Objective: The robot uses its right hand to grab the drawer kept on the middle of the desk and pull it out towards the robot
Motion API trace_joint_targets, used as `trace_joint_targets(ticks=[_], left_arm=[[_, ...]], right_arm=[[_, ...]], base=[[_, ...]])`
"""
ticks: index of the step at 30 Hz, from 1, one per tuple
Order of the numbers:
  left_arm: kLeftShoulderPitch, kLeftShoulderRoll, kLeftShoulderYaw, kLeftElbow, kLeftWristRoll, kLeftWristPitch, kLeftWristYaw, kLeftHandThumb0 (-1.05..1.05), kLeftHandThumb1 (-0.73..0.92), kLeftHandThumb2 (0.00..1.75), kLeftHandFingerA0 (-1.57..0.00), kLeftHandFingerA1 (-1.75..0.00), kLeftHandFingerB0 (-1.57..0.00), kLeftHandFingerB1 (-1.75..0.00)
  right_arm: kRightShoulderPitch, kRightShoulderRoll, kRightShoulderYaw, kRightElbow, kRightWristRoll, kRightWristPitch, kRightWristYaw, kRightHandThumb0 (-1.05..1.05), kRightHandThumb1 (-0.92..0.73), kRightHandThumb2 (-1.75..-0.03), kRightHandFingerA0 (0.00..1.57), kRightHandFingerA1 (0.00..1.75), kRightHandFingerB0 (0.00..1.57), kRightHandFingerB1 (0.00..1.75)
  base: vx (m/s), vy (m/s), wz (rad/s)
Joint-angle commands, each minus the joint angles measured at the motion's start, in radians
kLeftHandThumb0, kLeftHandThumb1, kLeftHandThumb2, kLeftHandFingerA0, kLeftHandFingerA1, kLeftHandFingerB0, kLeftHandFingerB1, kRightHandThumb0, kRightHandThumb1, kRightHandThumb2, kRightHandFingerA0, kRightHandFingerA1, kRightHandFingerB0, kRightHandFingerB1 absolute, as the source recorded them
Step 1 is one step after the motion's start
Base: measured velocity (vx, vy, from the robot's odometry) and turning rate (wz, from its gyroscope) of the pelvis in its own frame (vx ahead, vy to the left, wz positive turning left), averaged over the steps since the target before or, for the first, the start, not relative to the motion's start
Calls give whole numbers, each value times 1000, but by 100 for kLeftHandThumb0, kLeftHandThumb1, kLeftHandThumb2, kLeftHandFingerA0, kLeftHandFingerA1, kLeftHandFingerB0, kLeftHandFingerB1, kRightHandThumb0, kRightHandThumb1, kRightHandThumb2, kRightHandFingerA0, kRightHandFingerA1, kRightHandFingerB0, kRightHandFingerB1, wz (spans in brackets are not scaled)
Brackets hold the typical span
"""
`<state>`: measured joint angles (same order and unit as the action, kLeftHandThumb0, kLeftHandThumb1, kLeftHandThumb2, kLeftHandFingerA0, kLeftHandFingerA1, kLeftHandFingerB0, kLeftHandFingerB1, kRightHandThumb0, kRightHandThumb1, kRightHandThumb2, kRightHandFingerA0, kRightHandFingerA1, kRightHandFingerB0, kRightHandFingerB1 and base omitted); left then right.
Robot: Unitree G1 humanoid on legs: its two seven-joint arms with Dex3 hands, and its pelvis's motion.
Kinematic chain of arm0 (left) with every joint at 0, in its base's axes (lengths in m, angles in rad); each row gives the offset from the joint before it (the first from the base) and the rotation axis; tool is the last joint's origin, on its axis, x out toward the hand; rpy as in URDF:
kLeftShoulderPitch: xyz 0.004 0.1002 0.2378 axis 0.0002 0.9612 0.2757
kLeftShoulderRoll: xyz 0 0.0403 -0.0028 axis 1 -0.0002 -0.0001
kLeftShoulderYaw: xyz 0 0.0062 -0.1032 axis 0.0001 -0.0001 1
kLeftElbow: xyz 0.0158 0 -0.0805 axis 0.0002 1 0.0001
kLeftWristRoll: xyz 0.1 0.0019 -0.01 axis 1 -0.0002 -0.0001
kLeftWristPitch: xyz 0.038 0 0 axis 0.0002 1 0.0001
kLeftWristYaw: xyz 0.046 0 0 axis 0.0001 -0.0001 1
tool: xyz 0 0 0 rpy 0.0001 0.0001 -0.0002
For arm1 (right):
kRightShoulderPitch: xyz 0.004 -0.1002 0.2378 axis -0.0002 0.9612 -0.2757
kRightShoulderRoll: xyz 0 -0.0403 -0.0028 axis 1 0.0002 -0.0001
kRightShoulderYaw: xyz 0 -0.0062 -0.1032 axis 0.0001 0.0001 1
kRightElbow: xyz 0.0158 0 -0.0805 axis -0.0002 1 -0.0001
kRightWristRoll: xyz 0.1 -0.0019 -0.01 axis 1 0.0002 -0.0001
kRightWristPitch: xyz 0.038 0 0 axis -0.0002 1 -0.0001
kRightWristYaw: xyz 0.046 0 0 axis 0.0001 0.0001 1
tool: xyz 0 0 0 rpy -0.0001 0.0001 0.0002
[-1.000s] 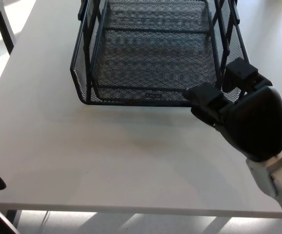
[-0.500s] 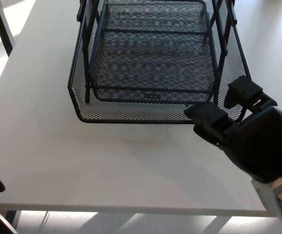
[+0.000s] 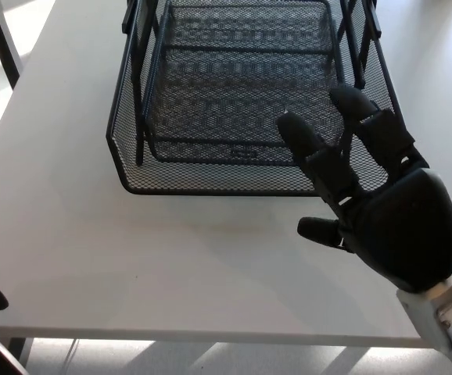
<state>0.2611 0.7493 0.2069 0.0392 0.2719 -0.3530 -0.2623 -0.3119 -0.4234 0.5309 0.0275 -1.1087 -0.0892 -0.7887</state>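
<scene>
— While the right hand (image 3: 382, 215) hung over the desk (image 3: 77, 234), where was the drawer (image 3: 242, 101)?
— Mid-desk, just beyond the spread, empty fingers (image 3: 320, 156), which overlapped its near right corner.
— Its look?
— Black wire mesh, shallow, sitting in a black frame.
— Any change?
— Half a second earlier the fingers were curled at its front rim; they had since let go and splayed.

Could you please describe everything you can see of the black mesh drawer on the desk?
The drawer is a black wire-mesh tray, apparently metal, with a solid rim and angled front corners. It sits pulled out from a black frame on the white desk, and looks empty. The right hand is open, its fingers spread over the drawer's front right corner; whether they touch it is unclear.
</scene>
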Motion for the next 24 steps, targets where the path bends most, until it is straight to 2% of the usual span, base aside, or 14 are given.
trace_joint_targets(ticks=[1,4,6,10,12,13,15,16,17,18,19,22,23,24], left_arm=[[16,9,7,4,12,-19,0,-30,55,56,-79,-87,-80,-60],[17,9,8,4,10,-23,0,-30,54,56,-81,-87,-81,-60],[15,5,6,15,8,-33,5,-29,54,56,-82,-88,-82,-61],[23,6,8,1,10,-17,0,-31,55,56,-80,-85,-80,-59],[25,7,9,-4,13,-14,1,-31,55,56,-80,-84,-79,-56],[26,6,10,-6,13,-11,1,-30,55,56,-78,-83,-79,-57],[28,5,12,-10,9,-8,-2,-30,55,56,-78,-83,-79,-57],[28,8,16,-7,7,-11,-1,-31,55,56,-79,-85,-79,-57],[29,11,17,-7,11,-15,2,-31,55,56,-79,-85,-79,-57],[29,11,17,-7,12,-16,2,-31,55,56,-79,-85,-79,-57],[29,11,17,-5,11,-21,3,-31,55,56,-79,-85,-79,-57],[32,17,22,10,9,-43,8,-31,56,56,-80,-85,-79,-57],[32,17,22,9,9,-36,5,-31,56,57,-79,-84,-79,-57],[38,14,24,-1,6,-22,1,-32,56,57,-79,-84,-79,-56]], right_arm=[[50,1,-57,-107,12,115,282,-105,-60,-95,0,5,0,9],[70,-10,-76,-154,22,113,307,-105,-61,-94,0,3,0,9],[91,-23,-92,-192,36,107,337,-101,-58,-92,0,9,0,13],[151,-74,-143,-286,58,91,392,-105,-59,-94,0,9,0,13],[215,-117,-203,-368,95,79,423,-98,-54,-93,0,12,0,17],[266,-146,-256,-421,118,72,431,-96,-46,-80,0,0,0,8],[311,-168,-307,-466,128,65,436,-96,-46,-80,0,0,0,8],[343,-181,-349,-502,150,63,457,-97,-54,-92,0,10,0,15],[424,-216,-456,-555,194,50,455,-98,-54,-94,0,11,0,14],[437,-217,-473,-565,200,45,461,-98,-54,-94,0,11,0,14],[522,-224,-592,-605,251,34,454,-100,-56,-94,0,7,0,15],[590,-224,-699,-626,275,18,450,-94,-53,-94,0,11,0,18],[620,-226,-757,-616,316,-19,428,-84,-51,-65,0,2,0,25],[662,-224,-833,-607,319,-27,411,-99,-58,-92,0,1,0,10]], base=[[0,0,0],[0,0,0],[0,0,0],[0,0,0],[0,0,0],[0,0,0],[0,0,0],[0,0,0],[0,0,0],[0,0,0],[0,0,0],[0,0,0],[0,0,0],[0,0,0]])
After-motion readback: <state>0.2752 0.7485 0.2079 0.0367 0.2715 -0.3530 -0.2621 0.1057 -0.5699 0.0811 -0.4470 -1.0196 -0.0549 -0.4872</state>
